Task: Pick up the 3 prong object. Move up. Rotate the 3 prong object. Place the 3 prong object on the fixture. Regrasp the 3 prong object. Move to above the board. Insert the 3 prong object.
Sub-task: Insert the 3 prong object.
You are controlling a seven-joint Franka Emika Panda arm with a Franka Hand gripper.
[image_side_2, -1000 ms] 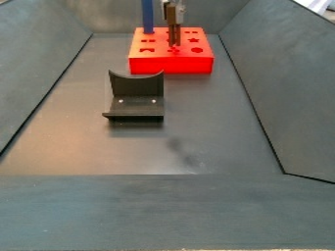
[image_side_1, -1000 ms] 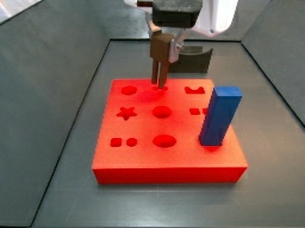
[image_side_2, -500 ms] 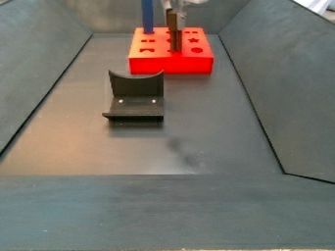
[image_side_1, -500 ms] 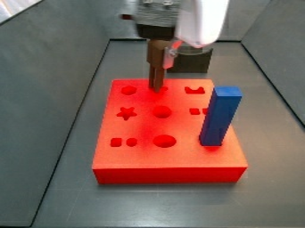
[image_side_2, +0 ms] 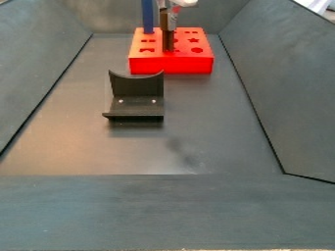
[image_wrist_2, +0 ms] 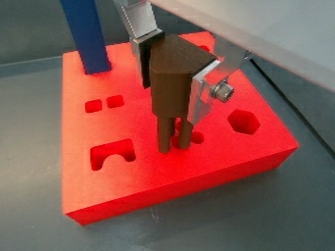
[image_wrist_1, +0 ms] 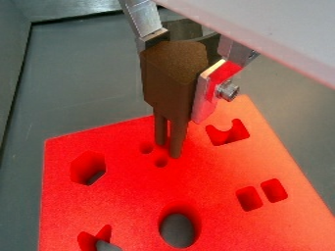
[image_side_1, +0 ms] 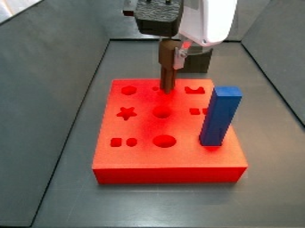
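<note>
My gripper is shut on the 3 prong object, a brown peg held upright with its prongs pointing down. The prong tips hang at the surface of the red-orange board, right by a cluster of small round holes. Whether they have entered the holes I cannot tell. In both side views the gripper stands over the board's half nearer the fixture with the peg below it. The fixture stands on the floor apart from the board.
A tall blue block stands upright in the board, to the side of the peg. Other cut-outs surround the peg: a hexagon, a circle and paired squares. Sloped grey walls enclose the floor.
The gripper has shifted a little to the right over the board with the peg in it, and the prong tips now sit slightly lower, at the board's surface.
</note>
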